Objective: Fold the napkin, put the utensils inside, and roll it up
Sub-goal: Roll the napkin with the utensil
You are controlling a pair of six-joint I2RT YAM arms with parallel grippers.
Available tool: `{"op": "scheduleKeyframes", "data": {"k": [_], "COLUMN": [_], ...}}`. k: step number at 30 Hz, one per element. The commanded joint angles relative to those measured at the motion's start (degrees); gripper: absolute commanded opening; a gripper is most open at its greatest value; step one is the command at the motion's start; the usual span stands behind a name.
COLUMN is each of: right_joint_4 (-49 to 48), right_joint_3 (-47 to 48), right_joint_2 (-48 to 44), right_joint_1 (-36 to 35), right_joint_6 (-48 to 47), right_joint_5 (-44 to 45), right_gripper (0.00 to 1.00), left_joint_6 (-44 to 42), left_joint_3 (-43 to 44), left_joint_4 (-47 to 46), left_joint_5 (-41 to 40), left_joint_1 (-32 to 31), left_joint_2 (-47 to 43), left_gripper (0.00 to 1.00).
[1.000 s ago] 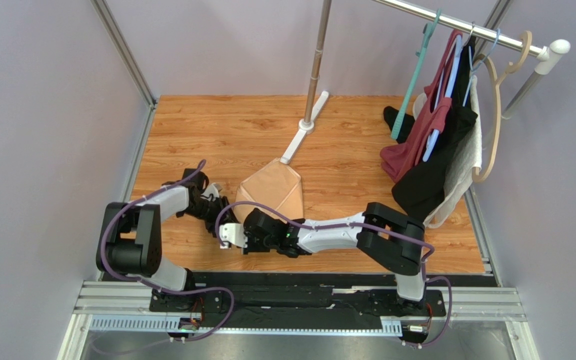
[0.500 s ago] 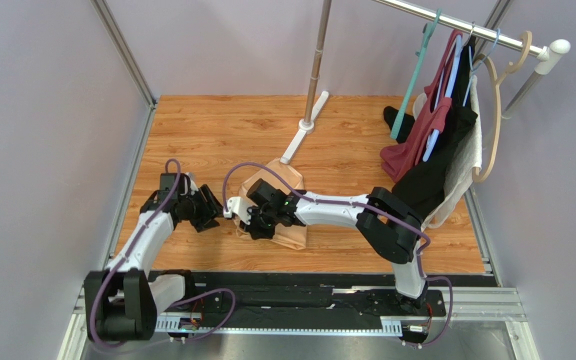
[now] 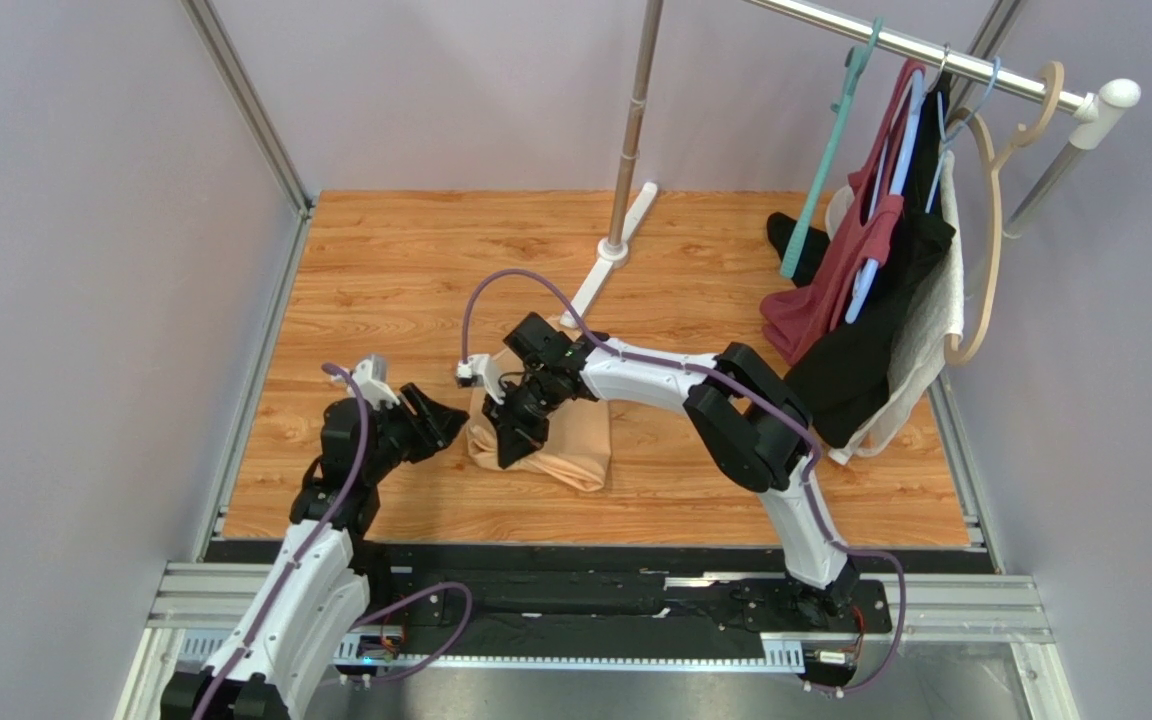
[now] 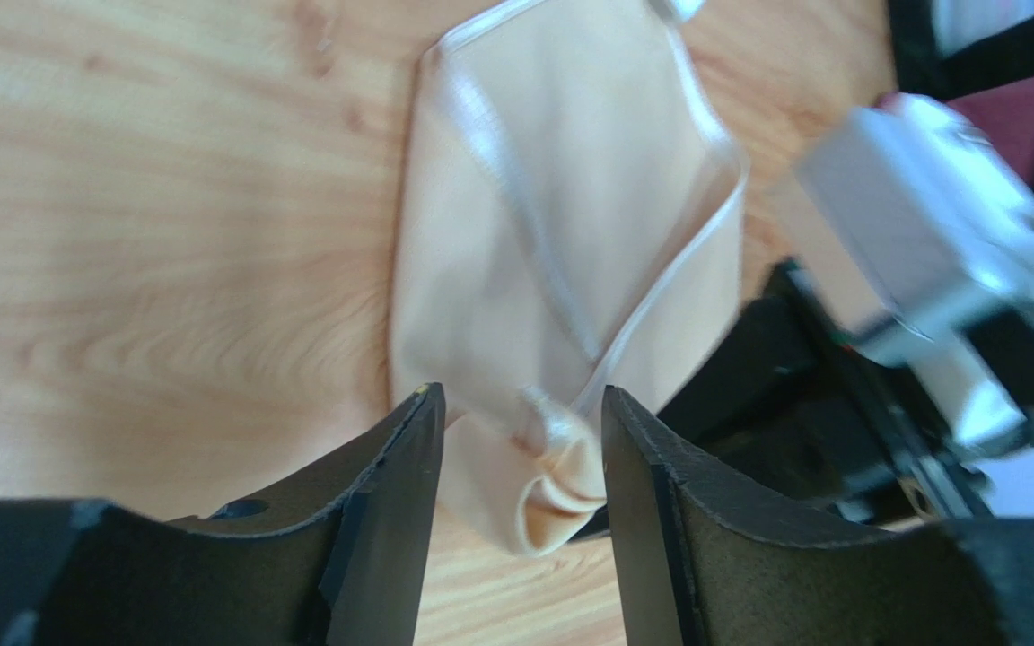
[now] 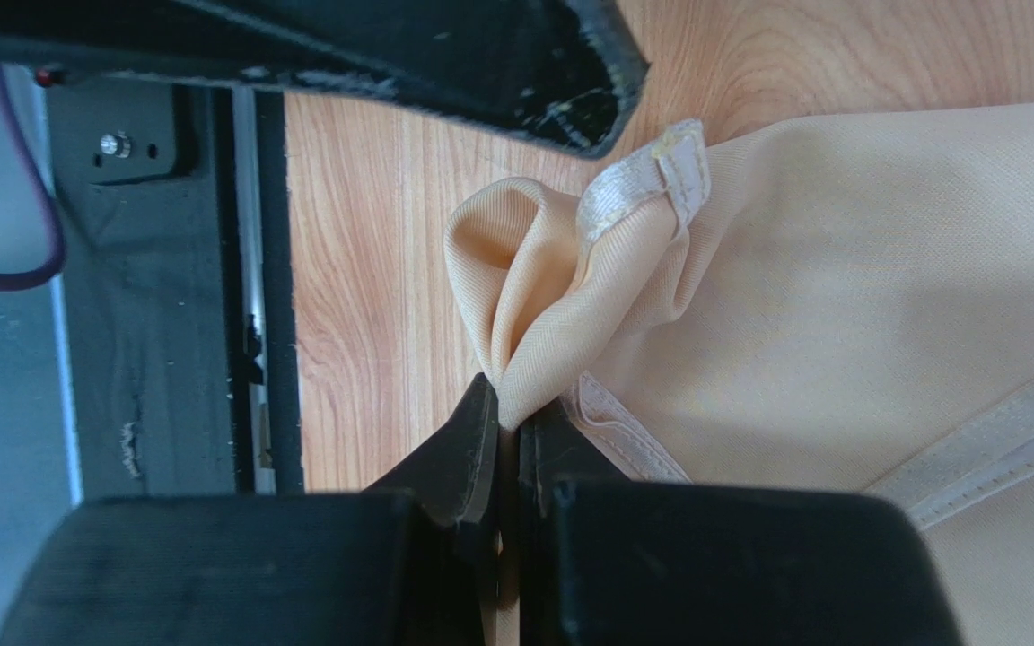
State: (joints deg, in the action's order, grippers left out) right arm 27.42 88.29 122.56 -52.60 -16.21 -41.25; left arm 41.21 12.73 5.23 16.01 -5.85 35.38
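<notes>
Since the earlier view both arms have shifted: the left arm has swung down toward the near edge and now points its left claw [image 4: 520,411] across at the cloth, the right arm has reached up and over the napkin, and the napkin [image 3: 555,444] itself is still mostly flat, with its near part now folded and rumpled. At the left, the left claw hangs low over the wooden worktop [image 3: 387,270] with its jaws apart at a middling width, holding nothing; its wrist view shows a bunched corner of the napkin just beyond the gap, with the right claw close beside it. In the middle the napkin lies on the worktop near the front edge, doubled over on itself, its pale hem bands crossing the top layer and its left corner gathered into a loose loop. The right claw [image 5: 509,411] is pinched tight on that gathered corner, a fold of fabric standing up out of the closed fingers. Further right, the garments [image 3: 868,300] on their hangers take no part. As for progress, the folding looks under way but untidy, with the layers not yet squared. No spoon shows in any view, so whether it lies under the cloth I cannot tell. Placing the utensils and rolling the napkin appear to remain.
</notes>
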Motion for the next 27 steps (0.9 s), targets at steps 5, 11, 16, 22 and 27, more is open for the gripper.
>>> {"op": "scheduleKeyframes", "data": {"k": [5, 11, 16, 22, 27], "right_joint_4": [8.44, 11.6, 13.45, 13.89, 14.24], "right_joint_3": [4.25, 8.73, 10.5, 11.82, 12.96], "right_joint_2": [9.36, 14.53, 16.83, 19.03, 20.26], "right_joint_1": [4.17, 6.1, 7.24, 8.56, 8.83], "right_joint_6": [3.29, 3.37, 3.37, 4.43, 4.87], "right_joint_5": [-9.1, -13.76, -14.73, -16.14, -16.14], "right_gripper": [0.0, 0.0, 0.0, 0.0, 0.0], "left_joint_6": [-5.43, -8.34, -8.61, -8.34, -7.81], "left_joint_3": [-2.71, -3.24, -4.64, -4.82, -4.82], "left_joint_4": [-23.69, -24.05, -23.78, -26.94, -29.23], "left_joint_5": [3.41, 3.33, 2.18, 2.62, 1.84], "left_joint_1": [-5.49, -6.72, -6.98, -8.83, -12.16], "left_joint_2": [6.18, 7.34, 7.86, 11.46, 16.74], "left_gripper": [0.58, 0.58, 0.58, 0.56, 0.56]}}
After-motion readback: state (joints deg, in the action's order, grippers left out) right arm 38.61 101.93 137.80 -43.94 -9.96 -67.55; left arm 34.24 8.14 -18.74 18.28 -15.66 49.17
